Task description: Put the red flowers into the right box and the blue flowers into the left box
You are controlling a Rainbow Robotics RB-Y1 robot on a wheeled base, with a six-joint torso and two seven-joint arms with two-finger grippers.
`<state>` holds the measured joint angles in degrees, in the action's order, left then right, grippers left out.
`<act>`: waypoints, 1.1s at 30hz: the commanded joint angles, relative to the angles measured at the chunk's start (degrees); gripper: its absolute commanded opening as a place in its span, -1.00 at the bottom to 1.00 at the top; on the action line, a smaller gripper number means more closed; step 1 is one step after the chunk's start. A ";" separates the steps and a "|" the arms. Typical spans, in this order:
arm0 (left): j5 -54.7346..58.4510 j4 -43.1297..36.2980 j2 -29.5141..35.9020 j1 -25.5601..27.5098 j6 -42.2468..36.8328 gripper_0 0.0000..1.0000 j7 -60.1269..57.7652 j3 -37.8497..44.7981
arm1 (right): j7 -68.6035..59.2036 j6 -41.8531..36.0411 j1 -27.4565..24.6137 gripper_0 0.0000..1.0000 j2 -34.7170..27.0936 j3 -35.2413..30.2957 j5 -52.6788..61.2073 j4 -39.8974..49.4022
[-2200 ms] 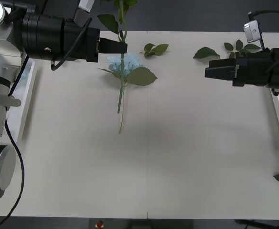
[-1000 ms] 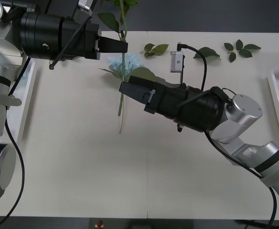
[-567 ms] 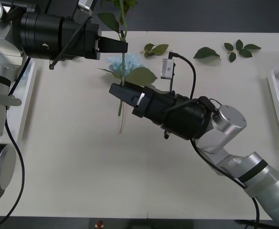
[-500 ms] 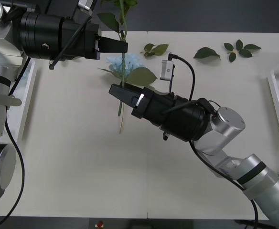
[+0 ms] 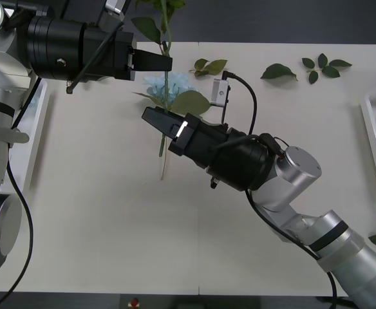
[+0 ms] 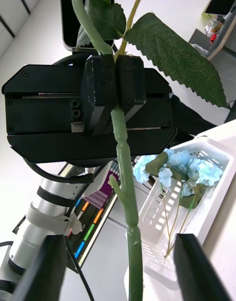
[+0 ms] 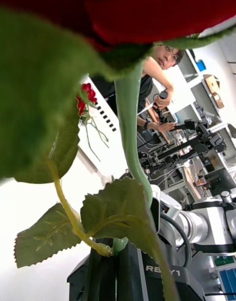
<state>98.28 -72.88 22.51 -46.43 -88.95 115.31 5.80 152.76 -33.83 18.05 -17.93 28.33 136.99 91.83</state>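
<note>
The pale table (image 5: pixel 111 244) spans the front view. Across its middle the right arm reaches from the lower right toward upper centre, and the right gripper (image 5: pixel 152 118) sits at the hanging green stem of a red flower (image 5: pixel 163 138). In its own wrist view that stem (image 6: pixel 129 217) runs between the two black fingers (image 6: pixel 49 269), which are spread wide to the lower corners and hold nothing. At the upper left of the front view the left gripper (image 5: pixel 162 62) is clamped tight on the same stem higher up. The right wrist view shows the left gripper's two pads (image 6: pixel 101 92) pressed together around the stem just below a big leaf. The left box (image 5: pixel 37 122) shows at the left edge, partly under the left arm, and holds blue flowers (image 6: pixel 189 165). The right box (image 5: pixel 375 129) lies at the right edge with red flowers (image 7: pixel 83 102) inside. The held bloom (image 7: pixel 162 11) looms at the top of the left wrist view. One blue flower (image 5: pixel 154 84) lies on the table behind the stem. Loose leaf sprigs (image 5: pixel 208 65) lie along the far edge.
</note>
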 commanded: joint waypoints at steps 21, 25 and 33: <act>0.77 -0.68 1.04 -2.08 -0.17 1.00 -0.26 -0.44 | 0.26 0.61 0.58 -1.00 0.70 0.50 3.02 1.34; 0.77 -0.68 1.04 -2.08 -0.17 1.00 -0.26 -0.44 | 0.26 0.70 0.58 -1.00 0.70 0.50 3.11 1.34; 0.77 -0.68 1.04 -2.08 -0.17 1.00 -0.26 -0.44 | 0.52 0.61 0.58 -1.00 0.17 0.41 3.81 1.25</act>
<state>98.64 -72.88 22.51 -46.43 -88.96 115.31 5.79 152.75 -33.13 18.05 -17.93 28.34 140.37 91.72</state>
